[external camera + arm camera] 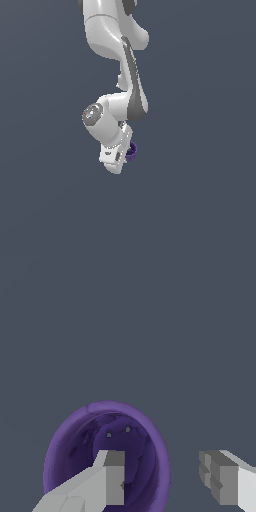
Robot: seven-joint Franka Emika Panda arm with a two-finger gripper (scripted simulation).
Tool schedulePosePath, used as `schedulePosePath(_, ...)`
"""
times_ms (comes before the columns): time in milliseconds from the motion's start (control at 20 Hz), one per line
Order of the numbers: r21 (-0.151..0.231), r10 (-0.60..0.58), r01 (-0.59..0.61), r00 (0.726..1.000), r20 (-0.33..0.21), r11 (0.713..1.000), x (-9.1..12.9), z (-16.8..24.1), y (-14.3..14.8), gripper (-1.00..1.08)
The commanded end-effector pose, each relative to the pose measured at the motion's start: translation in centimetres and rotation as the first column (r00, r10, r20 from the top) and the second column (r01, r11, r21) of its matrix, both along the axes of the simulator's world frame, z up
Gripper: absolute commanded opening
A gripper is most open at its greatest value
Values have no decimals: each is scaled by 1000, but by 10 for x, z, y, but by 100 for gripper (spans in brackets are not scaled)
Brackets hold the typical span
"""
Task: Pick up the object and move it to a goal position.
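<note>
The purple cup sits under the gripper with its hollow mouth turned up toward the wrist camera, which is why its dark inside shows so fully there. One finger reaches down inside the opening while the other finger stands outside the rim, apart from it, with bare grey bench visible between that finger and the cup's wall. This straddling placement suggests a grasp on the wall itself (pinching one side of the rim rather than spanning the whole cup). The jaws are spread and released: nothing is clamped yet, since a plain gap remains on the outer side.

In the exterior view the arm hangs almost straight down, and the cup peeks out at about 3 o'clock of the white gripper, mostly hidden behind it. Whether the cup rests on the bench or is raised cannot be told from either view. No goal marker is visible. The likely step in hand is closing onto the rim before any lift.
</note>
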State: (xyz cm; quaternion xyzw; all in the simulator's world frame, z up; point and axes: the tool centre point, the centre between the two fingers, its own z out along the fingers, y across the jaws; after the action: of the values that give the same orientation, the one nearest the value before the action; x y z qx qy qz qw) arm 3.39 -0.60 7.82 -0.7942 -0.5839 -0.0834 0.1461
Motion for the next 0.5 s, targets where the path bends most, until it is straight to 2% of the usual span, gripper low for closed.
schedulePosePath(0,0,1,-1,1000,0,1000,-1,-7,2,28)
schedulePosePath(100,0,1,-1,1000,1,1000,-1,-9,3,28)
schedulePosePath(150,0,1,-1,1000,1,1000,-1,-9,3,-100)
schedulePosePath(450,0,1,-1,1000,1,1000,-1,-9,3,-100)
